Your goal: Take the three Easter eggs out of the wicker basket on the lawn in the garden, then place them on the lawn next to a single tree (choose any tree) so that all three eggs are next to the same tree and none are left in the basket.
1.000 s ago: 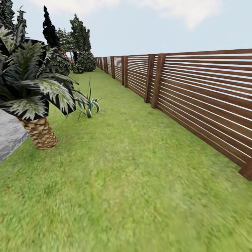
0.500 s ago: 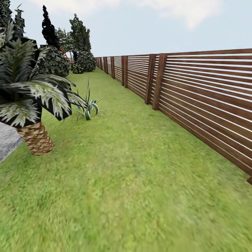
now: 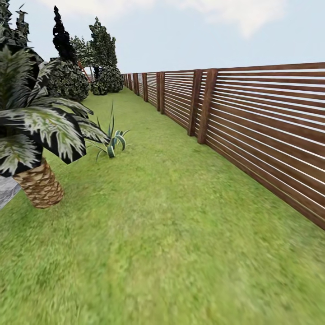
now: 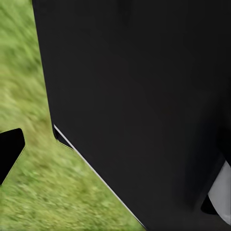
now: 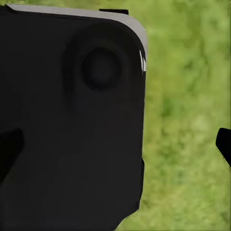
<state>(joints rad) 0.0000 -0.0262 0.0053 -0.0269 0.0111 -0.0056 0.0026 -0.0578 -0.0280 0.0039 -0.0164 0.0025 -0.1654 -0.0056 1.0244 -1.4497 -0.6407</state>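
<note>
The lawn stretches ahead as a long green strip with yellowish patches. The three Easter eggs, the wicker basket and the pale leaning tree are out of view. In the left wrist view my left gripper hangs over grass beside a black part of my own body, with one dark fingertip far out at the edge. In the right wrist view my right gripper is open over grass, its two fingertips wide apart and nothing between them.
A brown slatted wooden fence runs along the right side into the distance. At the left stands a short palm with a scaly trunk, with a grey slab behind it. A striped agave sits further on, and dark trees and bushes stand at the far end.
The whole head view has shifted as I roll forward. The palm has slid left and lower in the picture and the fence end has left the frame. Nothing on the lawn itself moved.
</note>
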